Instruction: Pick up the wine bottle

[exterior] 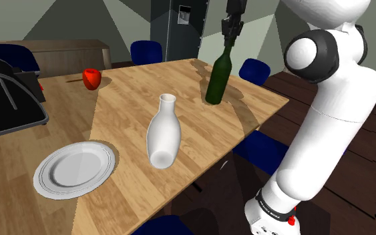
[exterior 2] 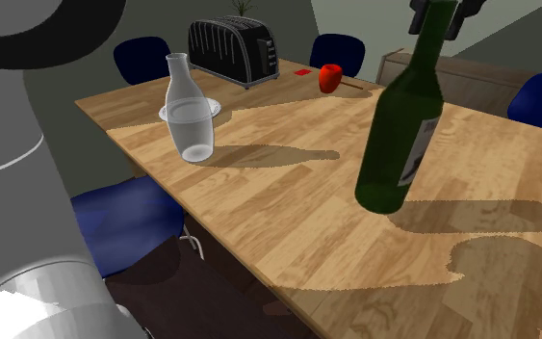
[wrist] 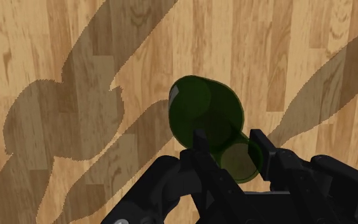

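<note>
- the gripper (exterior: 231, 40) hangs over the far end of the wooden table (exterior: 129, 90), its black fingers (wrist: 200, 145) closed on the top of the neck of the dark green wine bottle (exterior: 218, 77), one finger on each side.
- in the wrist view the gripper (wrist: 231, 151) looks straight down the bottle (wrist: 203, 111): the bottle mouth sits between the two fingers and the wider body spreads out beyond them, over the wood grain and its shadows.
- in the second exterior view the bottle (exterior 2: 400, 135) leans, with its neck running up into the gripper (exterior 2: 444, 12) at the top edge, and a pale label shows on its side.
- the bottle's base is at the table (exterior 2: 288, 207) surface or just above it; i cannot tell whether it touches.
- a white vase (exterior: 163, 133) stands near the middle of the table, well apart from the bottle, toward the shoulder view's lower left.
- a white plate (exterior: 74, 168) lies beside the vase, by the near edge.
- a red apple (exterior: 91, 78) and a black toaster (exterior: 6, 93) sit at the shoulder view's left.
- blue chairs (exterior: 146, 50) stand around the table.
</note>
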Available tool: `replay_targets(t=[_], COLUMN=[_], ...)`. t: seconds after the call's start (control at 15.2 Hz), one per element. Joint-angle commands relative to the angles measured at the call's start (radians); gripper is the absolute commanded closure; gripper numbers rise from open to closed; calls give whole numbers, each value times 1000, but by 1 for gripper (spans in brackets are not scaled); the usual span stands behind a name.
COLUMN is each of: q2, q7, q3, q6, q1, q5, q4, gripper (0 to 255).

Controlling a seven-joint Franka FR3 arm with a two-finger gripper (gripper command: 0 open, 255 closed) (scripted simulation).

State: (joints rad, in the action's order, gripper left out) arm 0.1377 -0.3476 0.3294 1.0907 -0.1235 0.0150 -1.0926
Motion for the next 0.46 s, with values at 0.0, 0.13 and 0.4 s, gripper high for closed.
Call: replay_targets(t=[0.0,0.13,0.4], q2=[39,81,142], q7=[-9,-18,-28], q3=[5,10,14], q6=[-48,-100,-168], q1=[-11,-26,-51], q5=[13,29,53], q4=[85,177,304], gripper=[255,255,255])
